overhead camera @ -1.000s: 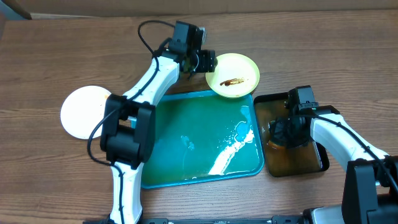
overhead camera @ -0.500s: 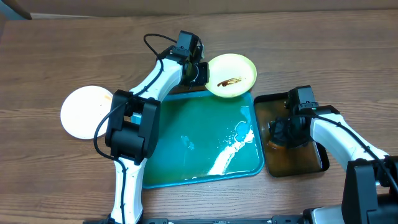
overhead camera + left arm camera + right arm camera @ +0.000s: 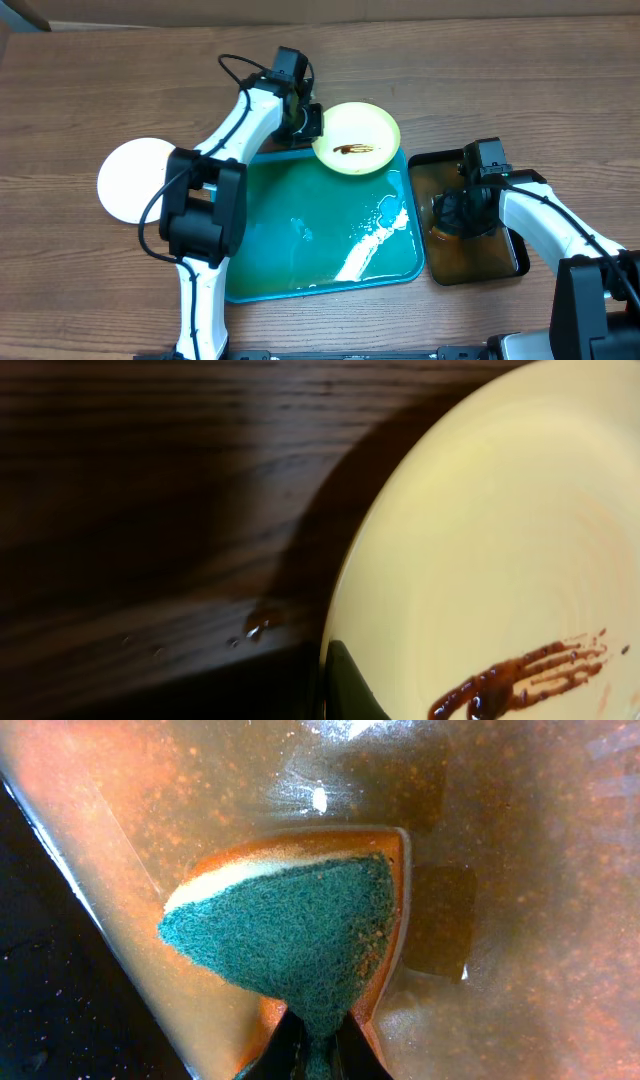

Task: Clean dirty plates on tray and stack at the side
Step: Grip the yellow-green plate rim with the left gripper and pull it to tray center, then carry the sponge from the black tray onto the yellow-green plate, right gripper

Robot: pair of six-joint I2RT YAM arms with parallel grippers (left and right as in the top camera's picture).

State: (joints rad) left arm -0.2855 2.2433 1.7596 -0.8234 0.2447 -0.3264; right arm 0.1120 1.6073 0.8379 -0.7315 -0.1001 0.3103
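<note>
At the far edge of the large teal-green rectangular plastic tray (image 3: 270, 250): pale green round shallow plate (image 3: 372, 122). Its near part lies over the tray's far rim and its far part over the brown wooden tabletop (image 3: 500, 80). Whether it rests on the rim or is held clear of it cannot be told.
- Dark brown smear (image 3: 355, 149) at the plate's centre: a narrow streak, long axis left to right in the overhead view. The left wrist view shows it as wet parallel streaks.
- Left claw (image 3: 311, 122): clamped on the plate's left rim, with one dark finger (image 3: 345, 690) at the rim's edge.

Teal-green tray: long axis left to right, surface wet. White glare runs in a diagonal streak across its right half, from near centre toward the far right.

Left of the tray, apart from it, on the tabletop: white round shallow plate (image 3: 125, 180), lying flat, its face plain white.

Right of the tray, just beside it: smaller black rectangular tray (image 3: 437, 157), long axis near to far, holding brownish liquid (image 3: 520, 870).
- Right claw (image 3: 458, 213): inside the black tray, pinched together on the lower end of a sponge (image 3: 290, 935).
- Sponge: green scouring face toward the wrist camera, yellow foam behind it, sitting in the liquid.
</note>
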